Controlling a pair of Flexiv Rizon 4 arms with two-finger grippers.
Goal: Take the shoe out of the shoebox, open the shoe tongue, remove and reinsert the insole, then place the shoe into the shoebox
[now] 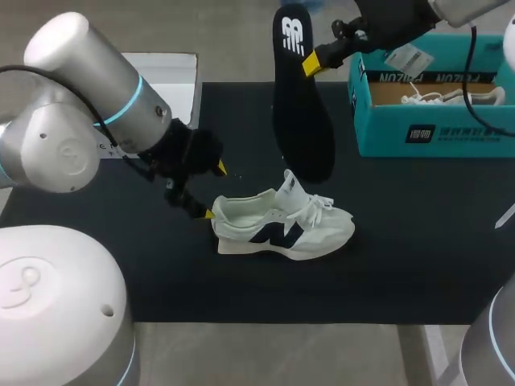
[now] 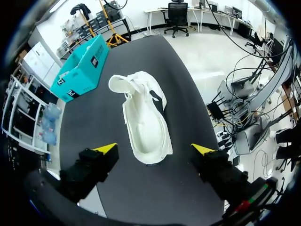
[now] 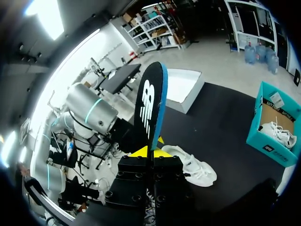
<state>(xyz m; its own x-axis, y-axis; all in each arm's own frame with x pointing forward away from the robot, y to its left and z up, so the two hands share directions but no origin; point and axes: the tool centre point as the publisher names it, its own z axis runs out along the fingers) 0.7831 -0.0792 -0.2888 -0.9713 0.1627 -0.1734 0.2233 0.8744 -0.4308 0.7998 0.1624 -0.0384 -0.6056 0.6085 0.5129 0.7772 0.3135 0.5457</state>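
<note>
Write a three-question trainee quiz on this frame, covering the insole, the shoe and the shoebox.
1. True or false: the insole is lying inside the shoe on the mat.
2. The left gripper is: A) shut on the shoe's heel; B) open, with nothing between its fingers; C) holding the insole.
3. Fill in: a second shoe lies in the ____.
Key: 1 false, the right gripper holds the insole up above the mat. 2 B. 3 shoebox.
</note>
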